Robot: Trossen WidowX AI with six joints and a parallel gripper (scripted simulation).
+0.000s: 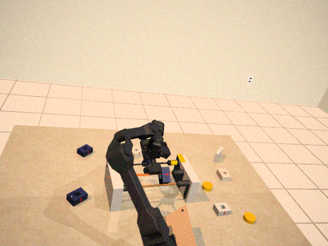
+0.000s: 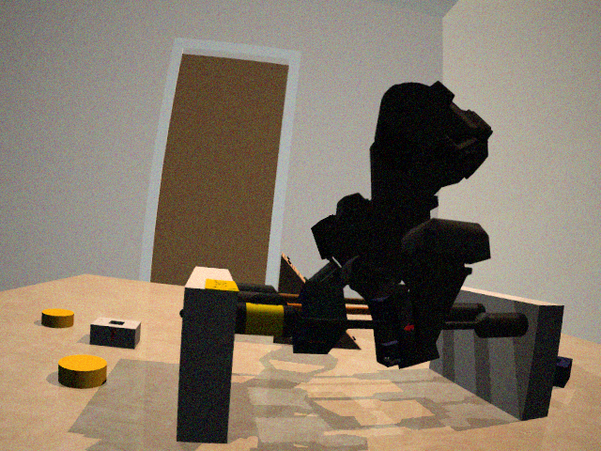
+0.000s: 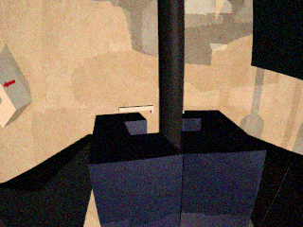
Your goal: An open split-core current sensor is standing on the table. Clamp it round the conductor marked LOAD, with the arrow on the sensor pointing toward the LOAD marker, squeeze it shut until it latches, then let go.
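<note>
A dark blue split-core sensor (image 1: 146, 162) (image 2: 398, 315) (image 3: 137, 189) is between the fingers of my gripper (image 1: 148, 164) (image 2: 407, 339) (image 3: 161, 139), which is shut on it. The rear black conductor (image 1: 138, 164) (image 2: 360, 324) (image 3: 170, 71) has a yellow band (image 1: 173, 162) (image 2: 264, 318) near the yellow label (image 1: 181, 158) (image 2: 221, 284) on one end block; the label's lettering is not readable. In the wrist view the sensor's halves meet at a seam, with the conductor running to that seam between two notches. A red mark (image 2: 408, 328) shows between the fingers. Whether the latch is caught cannot be told.
Another blue sensor (image 1: 165, 175) with a red mark sits at the middle conductor, close beside my gripper. White end blocks (image 1: 192, 176) (image 1: 115, 196) flank the conductors. Loose blue blocks (image 1: 84, 150) (image 1: 77, 196), pale blocks (image 1: 222, 209) and yellow discs (image 1: 207, 186) (image 1: 249, 218) lie around.
</note>
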